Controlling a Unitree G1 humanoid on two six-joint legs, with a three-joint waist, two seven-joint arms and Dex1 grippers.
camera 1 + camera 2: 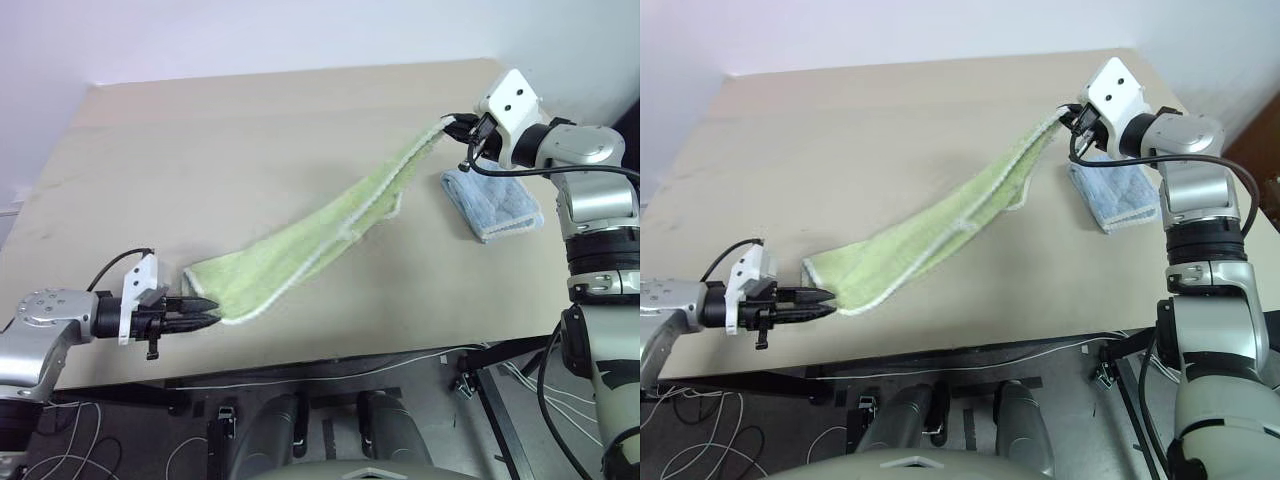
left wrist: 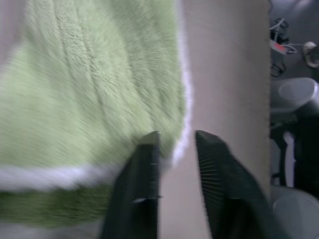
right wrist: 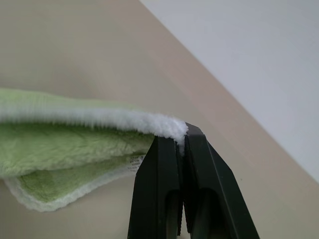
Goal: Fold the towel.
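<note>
The right tool is clamped on the white-edged end of the towel, holding that end raised above the counter. From there the towel slopes down to its other end, which lies on the counter at the left tool. The left tool's fingers stand narrowly apart, astride the towel's near corner without pinching it. A folded light-blue cloth lies on the counter just below the right tool.
</note>
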